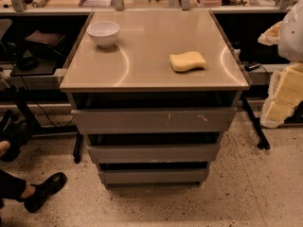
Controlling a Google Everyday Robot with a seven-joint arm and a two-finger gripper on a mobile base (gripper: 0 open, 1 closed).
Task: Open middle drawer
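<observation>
Left of the grey cabinet (154,87) and nearest the viewer, a black shoe (45,190) on speckled floor (246,193); drawers, worktop and gripper beyond.
Three flat grey fronts stack at the cabinet's face. The narrowest front (154,176) is lowest. The middle drawer (154,152) sits directly above it, with a faint pale scuff on its lower edge and a dark gap over it. The widest front (154,120), marked with pale scratches, is uppermost. On the cabinet's top surface (151,37), a yellow sponge (188,61) lies right of centre, and a white bowl (104,33) stands at the far left corner. The gripper (281,96) hangs off the cabinet's right side, apart from every drawer; it is released, not clenched.
</observation>
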